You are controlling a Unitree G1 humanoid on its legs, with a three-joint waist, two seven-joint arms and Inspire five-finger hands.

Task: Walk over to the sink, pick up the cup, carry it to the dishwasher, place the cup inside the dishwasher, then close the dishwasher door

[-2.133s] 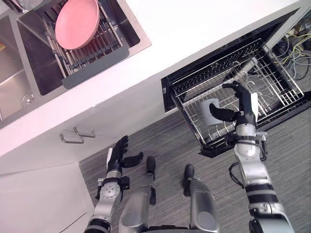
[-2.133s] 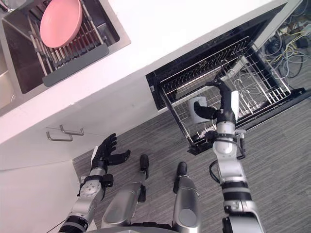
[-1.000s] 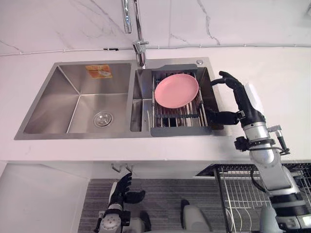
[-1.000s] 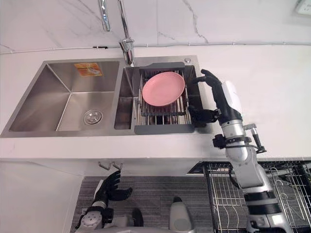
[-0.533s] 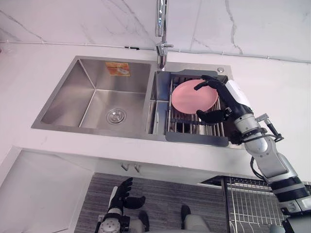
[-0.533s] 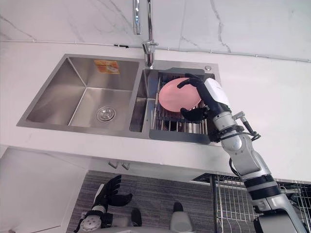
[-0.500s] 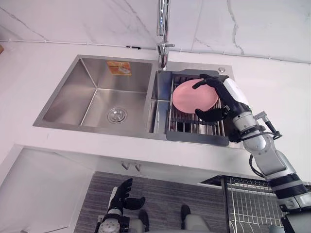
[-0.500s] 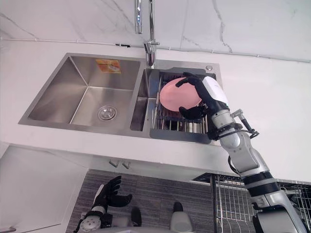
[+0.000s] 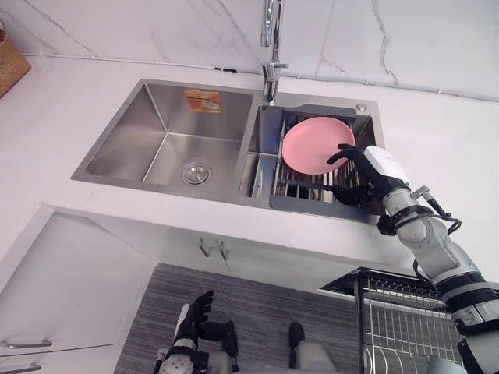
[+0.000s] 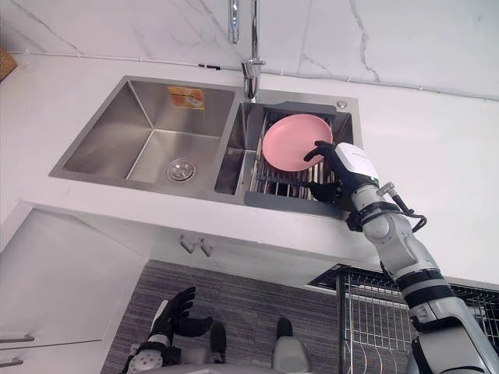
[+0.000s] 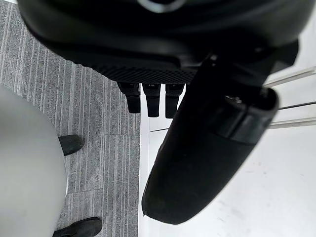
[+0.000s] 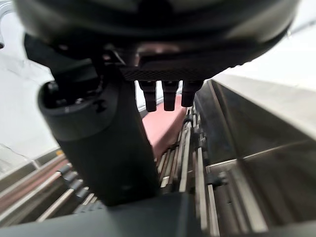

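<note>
A pink plate (image 9: 312, 144) leans on the dish rack (image 9: 300, 191) in the right basin of the steel sink (image 9: 156, 140). My right hand (image 9: 373, 167) hovers at the plate's right edge, open, with fingers spread toward the rim and the thumb low over the rack's bars. In the right wrist view the plate (image 12: 165, 123) shows pink just past the straight fingers (image 12: 168, 98). My left hand (image 9: 191, 327) hangs low above the floor, open and holding nothing; its fingers (image 11: 150, 101) point at the grey floor.
A tall faucet (image 9: 270, 31) rises behind the sink. The white counter (image 9: 437, 125) runs to both sides, with a wicker basket (image 9: 9, 54) at the far left. Cabinet handles (image 9: 212, 249) sit below. The pulled-out wire dishwasher rack (image 9: 398, 319) lies at the lower right.
The camera has shifted, so the sink sits further right. My right hand has come up from the dishwasher rack to the plate's right edge. The left hand hangs as before.
</note>
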